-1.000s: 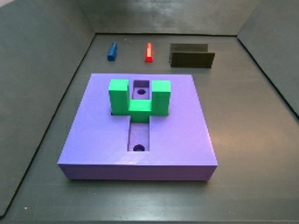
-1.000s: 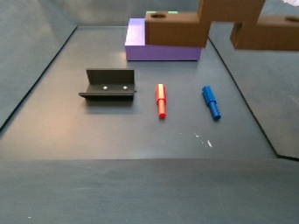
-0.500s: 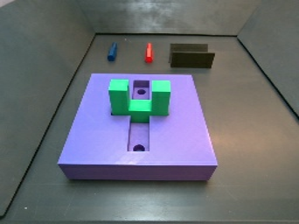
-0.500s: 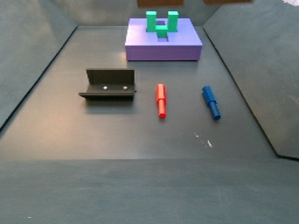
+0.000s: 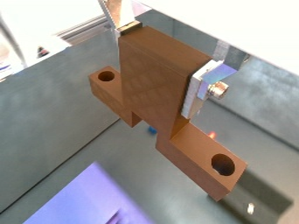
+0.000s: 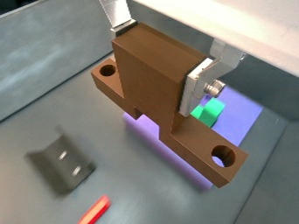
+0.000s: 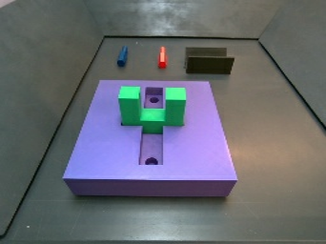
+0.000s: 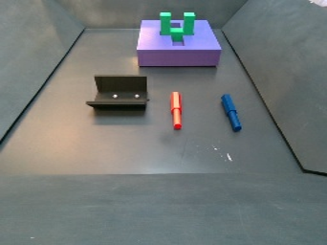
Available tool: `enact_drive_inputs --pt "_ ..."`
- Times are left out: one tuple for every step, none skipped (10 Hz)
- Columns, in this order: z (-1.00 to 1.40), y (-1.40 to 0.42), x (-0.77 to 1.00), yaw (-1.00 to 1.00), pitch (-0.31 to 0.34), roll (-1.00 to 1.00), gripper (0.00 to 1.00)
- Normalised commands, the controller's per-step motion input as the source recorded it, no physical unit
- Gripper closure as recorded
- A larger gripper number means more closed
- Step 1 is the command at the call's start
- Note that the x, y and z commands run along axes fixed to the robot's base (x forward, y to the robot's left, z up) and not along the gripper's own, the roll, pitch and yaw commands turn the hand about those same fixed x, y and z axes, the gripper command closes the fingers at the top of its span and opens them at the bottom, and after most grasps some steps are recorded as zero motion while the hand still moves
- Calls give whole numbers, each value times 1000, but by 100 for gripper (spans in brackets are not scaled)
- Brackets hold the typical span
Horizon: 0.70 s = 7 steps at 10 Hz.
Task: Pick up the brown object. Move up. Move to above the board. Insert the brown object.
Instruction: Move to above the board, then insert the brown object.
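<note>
Gripper [image 6: 158, 54], seen in both wrist views, clamps the brown object [image 6: 158, 87] between its silver fingers [image 6: 198, 83], high over the lavender board [image 6: 239, 122] and green U-shaped block [image 6: 209, 111] below

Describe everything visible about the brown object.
The brown object is orange-brown with a wood-like look: a thick upright block on a long flat bar with a round hole near each end. It shows only in both wrist views, clamped between the gripper fingers, lifted off the floor, with the board partly showing beneath. Nothing else touches it.
</note>
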Motion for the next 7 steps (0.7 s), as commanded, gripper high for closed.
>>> enact_drive_inputs --pt "156 -1400 185 7 110 14 100" --pt "161 -1400 205 3 130 -2 100" --pt "184 -1400 248 7 157 -1 100" --pt "124 -904 176 8 153 6 100" --pt "68 -390 124 7 150 26 100" --pt "45 -196 84 6 114 8 100" --pt "0 26 0 -23 -3 -14 100"
